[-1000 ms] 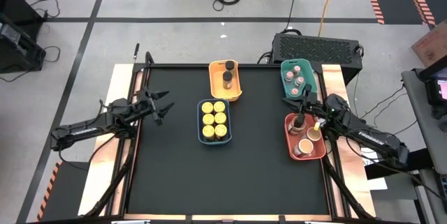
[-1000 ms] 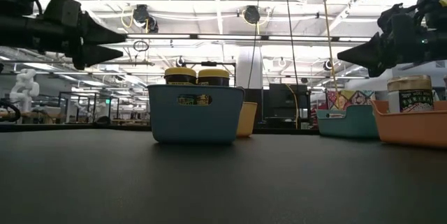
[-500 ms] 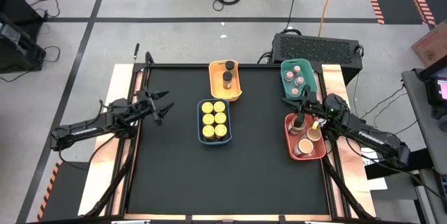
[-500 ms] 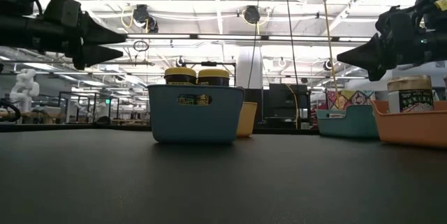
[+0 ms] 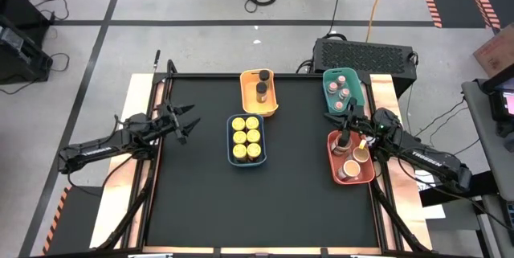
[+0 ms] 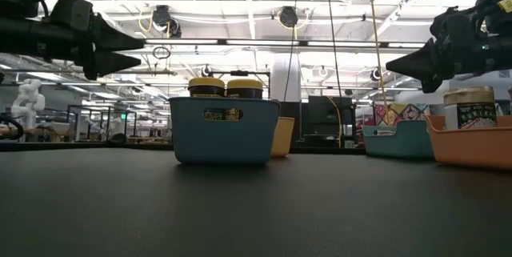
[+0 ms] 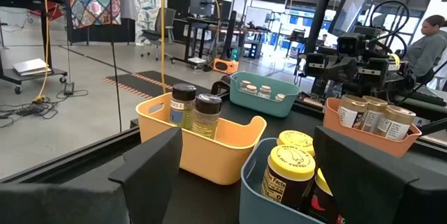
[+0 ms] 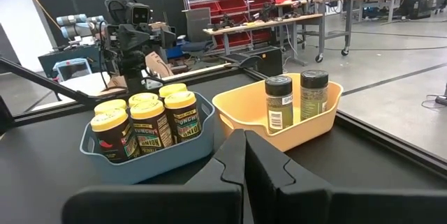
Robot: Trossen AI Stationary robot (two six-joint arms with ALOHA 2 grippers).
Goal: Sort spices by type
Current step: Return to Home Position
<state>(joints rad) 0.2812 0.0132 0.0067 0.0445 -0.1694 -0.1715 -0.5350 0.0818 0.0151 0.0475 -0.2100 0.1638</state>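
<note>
yellow-lidded jars point(image 5: 246, 138) fill the blue tray point(image 5: 230, 139) mid-table, and dark-lidded jars point(image 5: 261, 91) stand in the yellow tray point(image 5: 259, 108) beyond. we see the left gripper point(image 5: 189, 123) spread wide and empty at the left, the right gripper point(image 5: 331, 116) pinched together, empty, by the red tray point(image 5: 332, 160). we'd retract both high, clear of tray rims.

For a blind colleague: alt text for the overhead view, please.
Spice jars sit sorted in four trays on a black table: yellow tray, blue tray, green tray, red tray. Left gripper open at the left edge; right gripper shut by the red tray.
</note>
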